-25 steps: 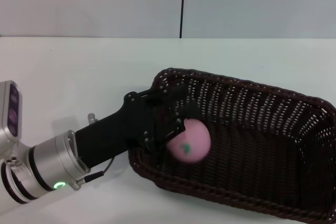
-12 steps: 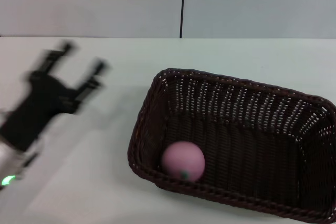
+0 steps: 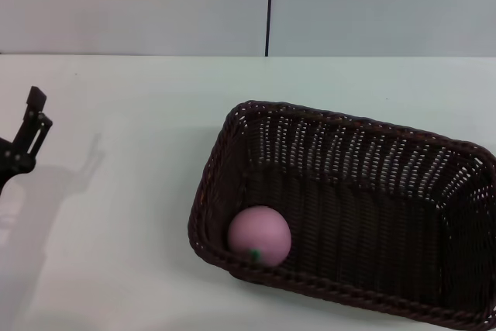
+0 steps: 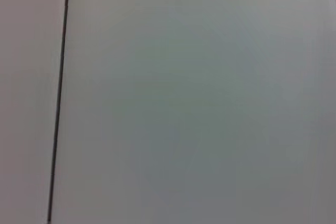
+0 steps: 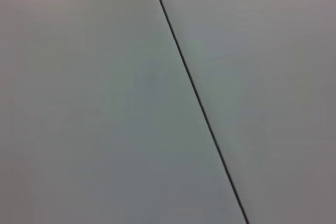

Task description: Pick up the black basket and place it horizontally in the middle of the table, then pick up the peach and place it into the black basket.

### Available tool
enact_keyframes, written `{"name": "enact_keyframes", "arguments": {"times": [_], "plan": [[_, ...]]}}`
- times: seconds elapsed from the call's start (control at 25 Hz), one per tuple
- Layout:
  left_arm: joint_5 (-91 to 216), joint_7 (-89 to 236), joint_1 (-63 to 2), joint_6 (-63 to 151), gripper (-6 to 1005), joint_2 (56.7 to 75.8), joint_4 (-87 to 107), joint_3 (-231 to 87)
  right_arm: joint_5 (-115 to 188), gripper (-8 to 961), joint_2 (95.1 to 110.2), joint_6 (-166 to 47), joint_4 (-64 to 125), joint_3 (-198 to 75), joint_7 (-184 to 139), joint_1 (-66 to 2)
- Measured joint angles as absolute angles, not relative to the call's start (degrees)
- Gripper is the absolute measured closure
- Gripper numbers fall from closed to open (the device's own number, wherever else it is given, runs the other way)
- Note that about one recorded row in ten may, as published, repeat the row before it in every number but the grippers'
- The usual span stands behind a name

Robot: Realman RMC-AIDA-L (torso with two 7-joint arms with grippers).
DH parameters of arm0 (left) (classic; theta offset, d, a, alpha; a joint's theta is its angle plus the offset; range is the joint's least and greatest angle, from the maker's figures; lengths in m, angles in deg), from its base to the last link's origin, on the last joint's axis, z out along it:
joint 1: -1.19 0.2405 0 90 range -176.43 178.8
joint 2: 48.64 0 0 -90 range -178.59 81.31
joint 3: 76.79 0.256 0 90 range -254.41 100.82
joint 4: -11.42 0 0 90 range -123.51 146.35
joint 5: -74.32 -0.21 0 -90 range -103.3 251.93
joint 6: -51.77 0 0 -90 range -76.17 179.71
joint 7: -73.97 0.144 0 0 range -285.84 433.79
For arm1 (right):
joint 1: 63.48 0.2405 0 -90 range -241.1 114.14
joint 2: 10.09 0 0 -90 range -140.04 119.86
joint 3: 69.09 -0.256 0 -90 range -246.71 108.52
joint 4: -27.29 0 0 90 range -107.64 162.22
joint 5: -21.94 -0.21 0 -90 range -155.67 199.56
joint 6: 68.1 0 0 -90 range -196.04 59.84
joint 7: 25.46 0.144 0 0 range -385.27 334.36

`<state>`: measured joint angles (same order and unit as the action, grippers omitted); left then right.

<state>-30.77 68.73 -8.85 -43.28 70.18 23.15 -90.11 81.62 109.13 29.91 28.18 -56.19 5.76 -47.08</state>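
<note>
The black basket [image 3: 364,191] lies on the white table [image 3: 124,114] at the centre-right of the head view, its long side running slightly askew across the table. The pink peach [image 3: 260,236] rests inside it, in the near left corner against the wall. My left gripper [image 3: 17,125] is at the far left edge of the view, raised above the table and well apart from the basket. It is empty, and only one finger [image 3: 32,114] shows, standing alone as of an open gripper. My right gripper is out of view.
A pale wall [image 3: 155,5] with a dark vertical seam [image 3: 269,5] stands behind the table. Both wrist views show only this wall and its seam [image 4: 58,103] [image 5: 199,103]. Bare tabletop lies left of the basket.
My left gripper let go of the peach in the basket and pulled back to the left edge. The peach rolled slightly towards the near left corner.
</note>
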Motion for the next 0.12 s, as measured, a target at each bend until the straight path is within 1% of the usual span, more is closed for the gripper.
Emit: {"name": "enact_keyframes", "arguments": {"times": [0.12], "plan": [[-30.78, 68.89, -8.33, -44.23, 166, 69.86, 22.89, -91.43, 81.88, 451, 109.17, 31.25, 27.23, -56.00, 5.72, -47.51]]}}
